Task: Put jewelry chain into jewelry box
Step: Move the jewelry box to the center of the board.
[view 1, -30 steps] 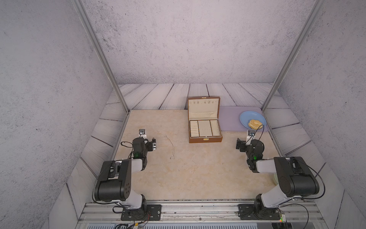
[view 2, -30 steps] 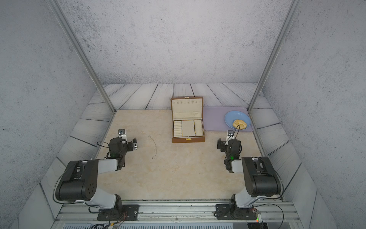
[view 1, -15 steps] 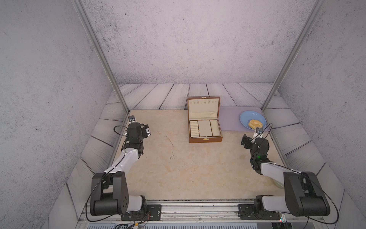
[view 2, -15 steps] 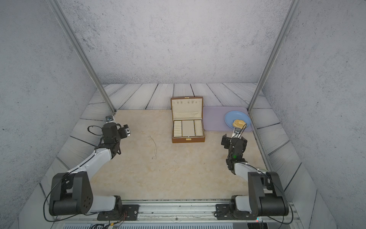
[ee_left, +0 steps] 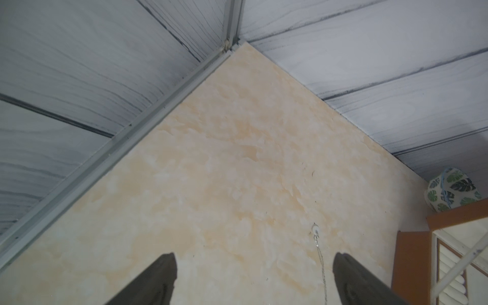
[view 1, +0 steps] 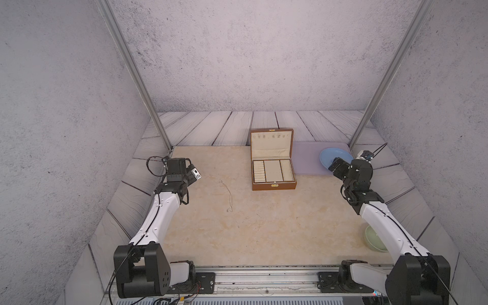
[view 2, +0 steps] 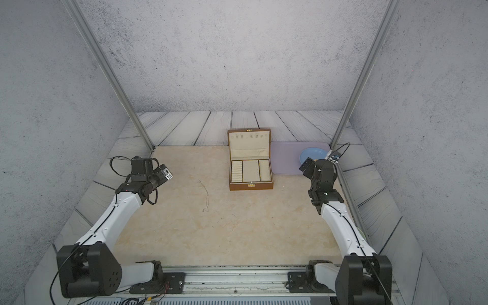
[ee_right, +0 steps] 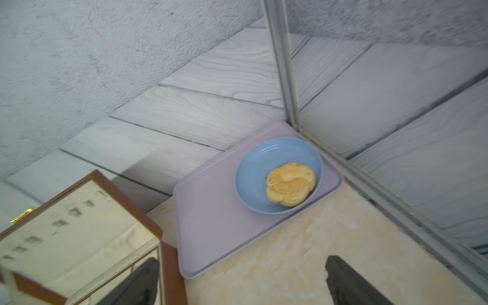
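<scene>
Hovering above the marbled beige tabletop (view 1: 264, 227), the left gripper (ee_left: 254, 264) has its two dark fingers spread wide with nothing between them. The jewelry chain (view 1: 229, 195) lies loose on the tabletop off to this gripper's right, between it and the jewelry box (view 1: 273, 169). It touches neither of them. In the left wrist view the chain's small ringed end sits ahead of the fingertips, and the fine strand runs back just inside one finger, though I cannot tell whether it brushes that finger. The box stands farther to the same side of the left gripper, open, with its cream-lined lid upright and its compartmented tray showing, and the chain is wholly outside it. A rounded leaf-printed object (ee_left: 451, 188) shows beyond the box's edge in the left wrist view. The right gripper (ee_right: 243, 264) is likewise parted wide and holds nothing, raised over the tabletop. Ahead of it lies a lilac tray (ee_right: 211, 219), which bears a blue plate (ee_right: 253, 169) holding a golden flower-shaped pastry (ee_right: 290, 183). The box sits to this gripper's left, its brown corner near one finger in the right wrist view, and the tray lies just beside the box. Behind the right gripper, a pale green bowl (view 1: 372, 241) shows partly from under that arm
</scene>
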